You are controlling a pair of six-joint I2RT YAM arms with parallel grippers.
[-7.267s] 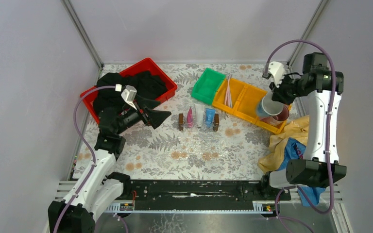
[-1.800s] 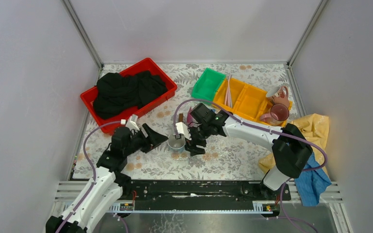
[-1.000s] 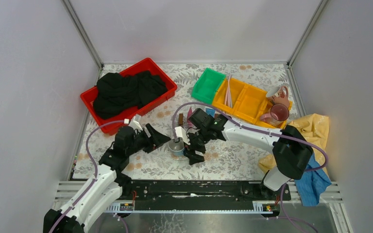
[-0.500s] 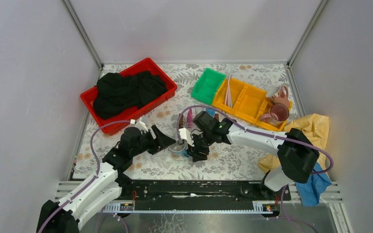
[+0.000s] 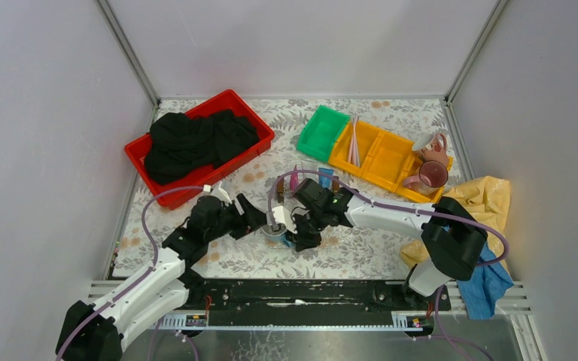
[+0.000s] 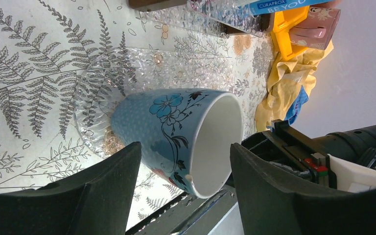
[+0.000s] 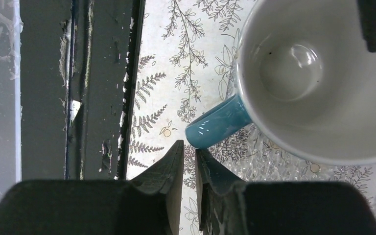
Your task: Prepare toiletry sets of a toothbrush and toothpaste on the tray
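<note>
A white-blue flowered mug (image 5: 275, 230) stands upright on a clear textured tray (image 6: 98, 93) near the table's front. My left gripper (image 5: 256, 220) is open, with one finger on each side of the mug (image 6: 176, 129), not touching it. My right gripper (image 5: 301, 237) is shut and empty, its tips (image 7: 188, 149) just below the mug's blue handle (image 7: 218, 125). The magenta tube (image 5: 294, 180) and blue tube (image 5: 325, 179) lie behind my right arm; I cannot make out the white one. Pale toothbrushes (image 5: 354, 147) lie in the yellow bin (image 5: 384, 162).
A pale pink mug (image 5: 430, 143) and a dark pink mug (image 5: 429, 177) sit at the yellow bin's right end. A green bin (image 5: 322, 131) and a red bin of black cloth (image 5: 196, 143) stand at the back. Yellow and blue cloths (image 5: 463, 214) lie right. A black rail (image 5: 308, 293) runs along the front.
My left gripper has moved down and toward the front, so its open fingers now flank the mug. My right gripper has moved far left and toward the front, beside the mug's handle. The mug stays on the clear tray.
</note>
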